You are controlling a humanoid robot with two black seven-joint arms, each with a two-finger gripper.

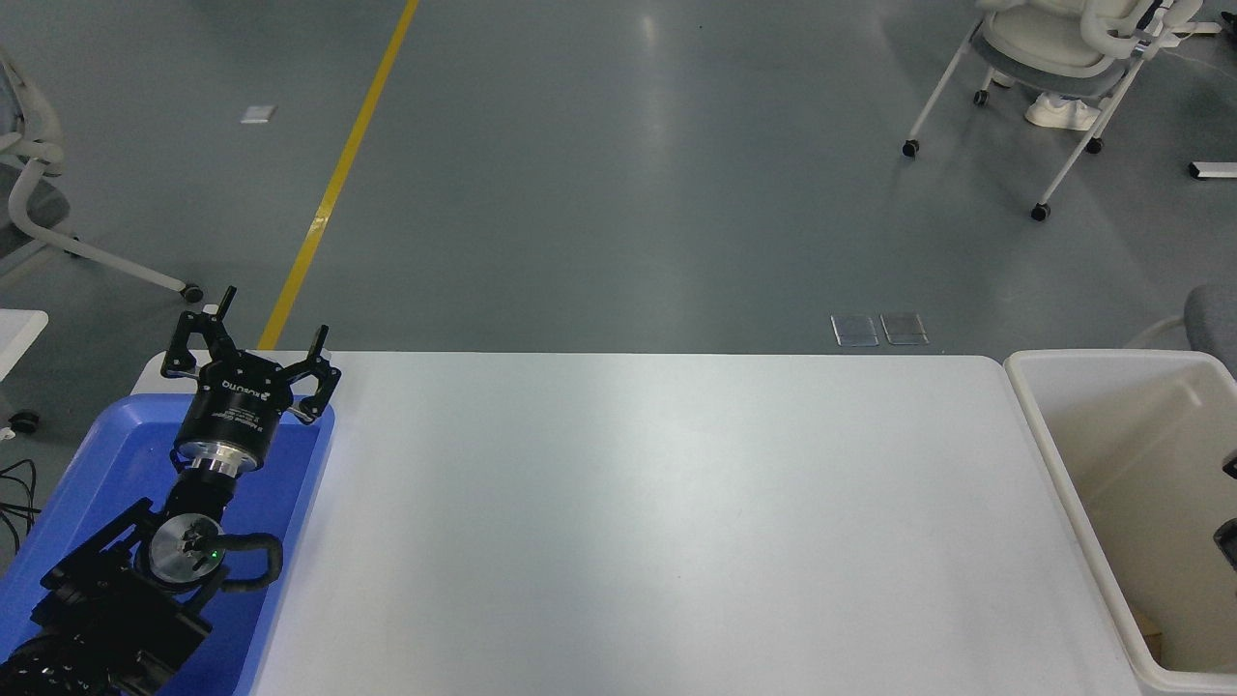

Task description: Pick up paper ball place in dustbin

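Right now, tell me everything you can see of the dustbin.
The dustbin is a large rectangular off-white tub, plastic by its look, with a rounded rim and deep smooth walls. It stands upright against the table's right end, cut off by the picture's right and bottom edges. Its inner walls look bare; a small tan scrap shows low inside. A sliver of something black shows over it at the right edge.

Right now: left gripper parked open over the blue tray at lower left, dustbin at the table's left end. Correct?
Not quite. The head view shows the dustbin at the table's right end, not the left. The rest holds: the left gripper is parked open over the blue tray at lower left.
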